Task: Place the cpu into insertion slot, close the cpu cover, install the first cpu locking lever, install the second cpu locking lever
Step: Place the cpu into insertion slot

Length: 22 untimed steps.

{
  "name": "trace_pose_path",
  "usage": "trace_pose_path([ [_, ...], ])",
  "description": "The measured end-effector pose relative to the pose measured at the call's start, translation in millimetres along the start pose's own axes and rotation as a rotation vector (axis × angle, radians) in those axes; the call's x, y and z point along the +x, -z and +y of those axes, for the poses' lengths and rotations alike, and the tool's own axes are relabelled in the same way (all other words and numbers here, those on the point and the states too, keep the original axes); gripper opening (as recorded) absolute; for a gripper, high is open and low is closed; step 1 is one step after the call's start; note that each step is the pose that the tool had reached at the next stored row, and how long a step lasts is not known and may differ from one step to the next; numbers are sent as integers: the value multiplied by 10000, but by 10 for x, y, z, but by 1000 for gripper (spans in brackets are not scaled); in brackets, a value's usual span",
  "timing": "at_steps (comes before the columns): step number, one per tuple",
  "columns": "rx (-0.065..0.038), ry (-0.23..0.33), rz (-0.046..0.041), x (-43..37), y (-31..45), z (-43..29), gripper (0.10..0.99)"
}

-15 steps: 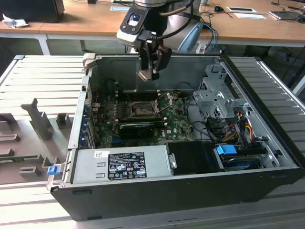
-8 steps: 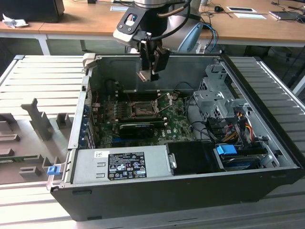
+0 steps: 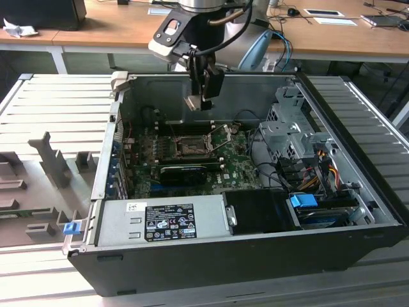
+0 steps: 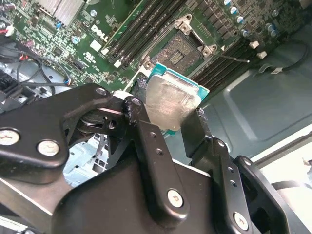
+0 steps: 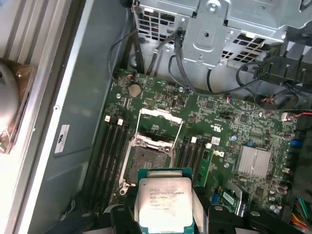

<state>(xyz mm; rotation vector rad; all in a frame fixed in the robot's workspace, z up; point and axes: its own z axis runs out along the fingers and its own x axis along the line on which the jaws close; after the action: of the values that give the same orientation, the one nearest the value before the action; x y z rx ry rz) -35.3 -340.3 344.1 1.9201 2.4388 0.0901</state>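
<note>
Fingers [image 4: 146, 139] of the gripper [image 4: 168, 124] are closed narrowly on the cpu [image 4: 165, 102], one black finger pressing each of two opposite edges. The chip's pale silvery top shows between them in both wrist views, and the green edge of its board peeks out round the metal in the first wrist view [image 5: 163, 202]. In the exterior view the gripper [image 3: 202, 102] hangs straight down from the arm into the open computer case [image 3: 255, 256], with the cpu [image 3: 193, 103] held in the air above the boards and touching nothing but the fingers.

Below it, well apart from the chip, lies the insertion slot [image 3: 192, 147]. In the first wrist view it is a dark square recess [image 5: 146, 163] with a silvery surround, and nothing sits in it. The cpu cover [image 5: 160, 113] is swung open away from the slot, its square window showing the green board behind it. In the second wrist view the slot [image 4: 183, 51] shows just beyond the held chip.

Rows of long black memory slots [image 5: 112, 151] flank the socket on both sides on the green motherboard [image 5: 219, 122]. A ribbed silver heatsink [image 5: 252, 161] sits further off on the board, and a grey metal drive cage [image 5: 229, 24] with black cables stands at the board's edge. In the exterior view a long black card [image 3: 182, 171] lies near the socket, and the grey labelled power-supply box [image 3: 163, 217] fills the case's near side. The case rests on a grey slatted table [image 3: 51, 109].
</note>
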Motion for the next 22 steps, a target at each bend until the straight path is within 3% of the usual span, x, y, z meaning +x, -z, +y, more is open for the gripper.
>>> trace_pose_path([
  [13,-97,-1498,-130,0,-92,-6,525],
  [22,-95,-1587,-151,-2,-308,-21,525],
])
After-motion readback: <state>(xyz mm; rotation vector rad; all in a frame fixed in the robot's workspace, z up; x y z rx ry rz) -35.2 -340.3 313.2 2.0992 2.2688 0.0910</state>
